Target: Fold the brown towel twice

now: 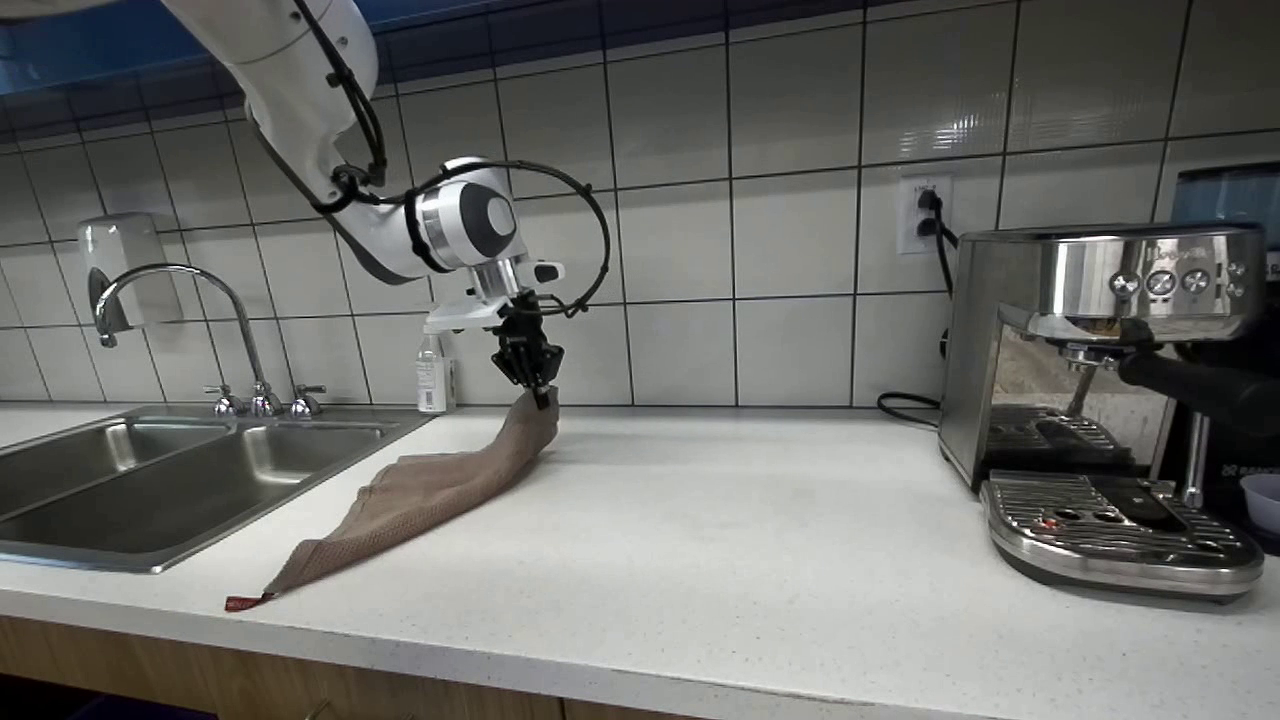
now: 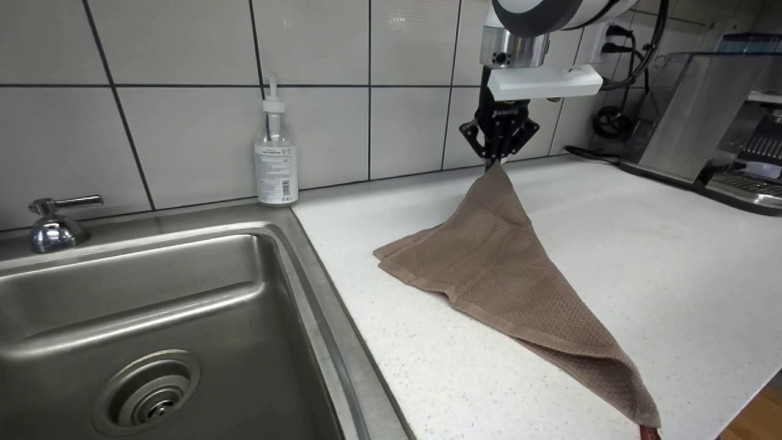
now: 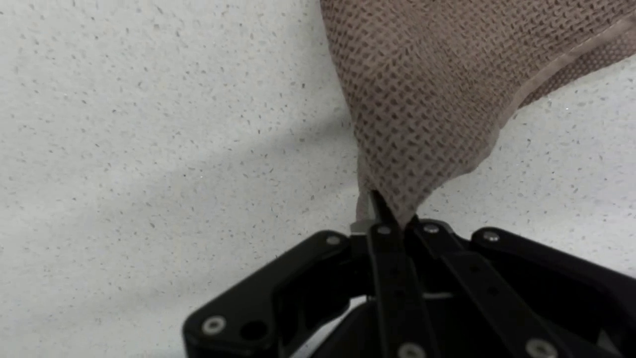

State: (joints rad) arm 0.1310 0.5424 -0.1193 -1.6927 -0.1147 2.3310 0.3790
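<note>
The brown towel [image 1: 440, 488] slopes across the white counter, one corner pulled up and the lower part lying on the surface. Pinched at that raised corner, it hangs from my gripper [image 1: 542, 396], which is shut on it just above the counter near the tiled wall. Seen in an exterior view, the towel [image 2: 507, 275] spreads out in a rough triangle, with layered edges at its left side. A red tag [image 1: 246, 603] marks its end by the front edge. In the wrist view, the towel [image 3: 427, 94] narrows into my gripper [image 3: 396, 208]; the pinched tip shows between the fingers.
A double steel sink [image 2: 308, 275] lies beside the towel, with a faucet [image 1: 240, 330] behind it. Against the wall stands a pump bottle [image 2: 276, 173]. An espresso machine [image 1: 1100, 560] occupies the counter's far end, its power cable [image 1: 908, 407] trailing by the wall.
</note>
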